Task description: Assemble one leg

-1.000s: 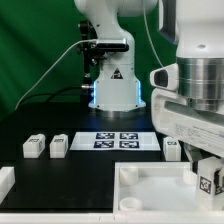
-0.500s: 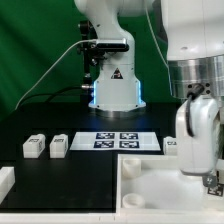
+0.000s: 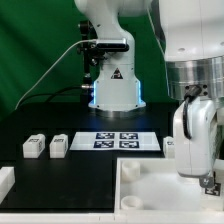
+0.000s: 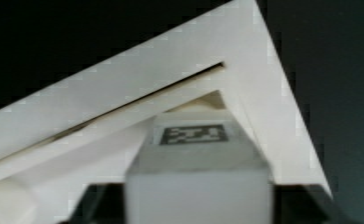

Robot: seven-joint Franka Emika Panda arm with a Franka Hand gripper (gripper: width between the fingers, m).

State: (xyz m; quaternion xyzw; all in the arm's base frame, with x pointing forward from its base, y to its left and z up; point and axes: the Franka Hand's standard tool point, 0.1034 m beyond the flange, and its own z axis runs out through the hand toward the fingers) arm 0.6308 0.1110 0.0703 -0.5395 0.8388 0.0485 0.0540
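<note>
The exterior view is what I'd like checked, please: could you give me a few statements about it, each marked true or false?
1. Two small white legs lie side by side on the black table, to the exterior view's left of the marker board. True.
2. The marker board carries six tags. False: four tags show on it.
3. The gripper is down at the large white tray-like piece, on the exterior view's right. True.
4. The tray-like piece stands on top of the marker board. False: it lies nearer the camera, apart from the board.
</note>
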